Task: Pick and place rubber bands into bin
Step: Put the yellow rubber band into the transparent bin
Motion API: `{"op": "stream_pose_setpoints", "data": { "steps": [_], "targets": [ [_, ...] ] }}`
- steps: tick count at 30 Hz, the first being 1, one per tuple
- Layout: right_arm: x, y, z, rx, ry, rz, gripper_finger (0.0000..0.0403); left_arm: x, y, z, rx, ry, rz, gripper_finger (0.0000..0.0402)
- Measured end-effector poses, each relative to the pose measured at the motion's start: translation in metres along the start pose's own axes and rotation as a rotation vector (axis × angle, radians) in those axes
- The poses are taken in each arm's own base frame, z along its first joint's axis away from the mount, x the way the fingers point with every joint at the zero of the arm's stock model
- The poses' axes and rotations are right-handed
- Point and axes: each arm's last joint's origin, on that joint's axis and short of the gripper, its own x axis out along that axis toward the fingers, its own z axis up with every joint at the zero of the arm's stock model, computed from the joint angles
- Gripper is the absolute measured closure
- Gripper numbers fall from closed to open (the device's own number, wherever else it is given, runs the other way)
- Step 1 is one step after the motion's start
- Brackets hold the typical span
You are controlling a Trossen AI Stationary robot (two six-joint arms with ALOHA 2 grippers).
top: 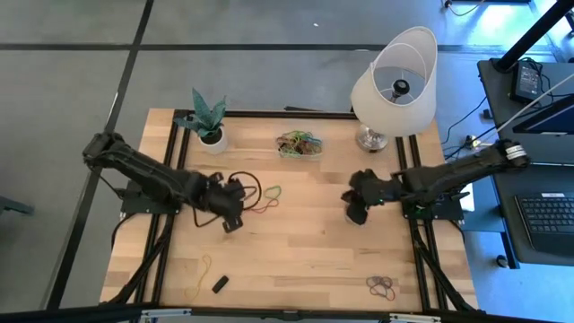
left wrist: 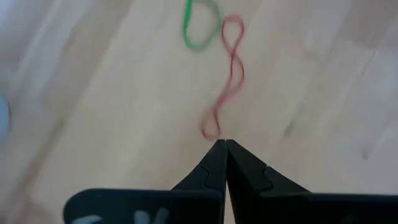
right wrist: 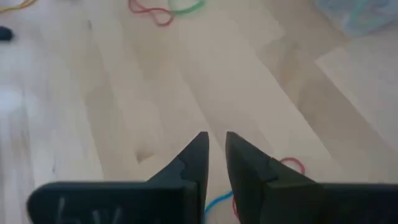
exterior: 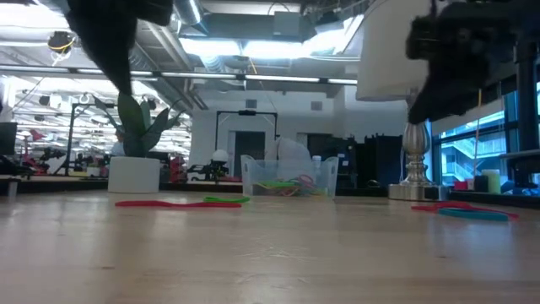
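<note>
My left gripper (top: 235, 215) (left wrist: 222, 144) is shut and hangs above the table (exterior: 125, 80). Its tips point at the near end of a twisted red rubber band (left wrist: 227, 81), which lies flat beside a green one (left wrist: 199, 28) (top: 272, 192). My right gripper (top: 355, 213) (right wrist: 214, 142) is also raised (exterior: 430, 105), with a narrow gap between its fingers and nothing in them. A red band (right wrist: 292, 164) and a blue one (right wrist: 217, 202) lie under it. The clear bin (top: 300, 144) (exterior: 288, 177) stands at the far middle and holds several coloured bands. More bands lie at the near right (top: 383, 285), and a yellow one (top: 199, 276) at the near left.
A small white plant pot (top: 213, 136) stands far left of the bin, and a lamp (top: 395, 81) with a metal base (exterior: 415, 173) far right. A small black block (top: 219, 283) lies near the yellow band. Bare wood lies between the two grippers.
</note>
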Motion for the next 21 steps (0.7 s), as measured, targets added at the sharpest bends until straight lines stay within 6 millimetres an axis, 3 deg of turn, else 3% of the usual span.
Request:
{"op": "stream_pose_setpoints", "data": {
  "steps": [6,15,21],
  "targets": [
    [-0.002,-0.009,-0.018,-0.01,-0.024,0.039,0.0344,-0.005,-0.043,-0.018,-0.235,0.101,0.02,0.0399],
    [-0.001,-0.008,-0.017,-0.099,-0.053,0.059,0.0344,0.002,-0.088,-0.071,-0.598,0.325,0.03,0.0386],
    [-0.001,-0.007,-0.015,-0.127,-0.075,0.072,0.0344,0.006,-0.109,-0.103,-0.64,0.415,0.06,0.034]
  ]
}}
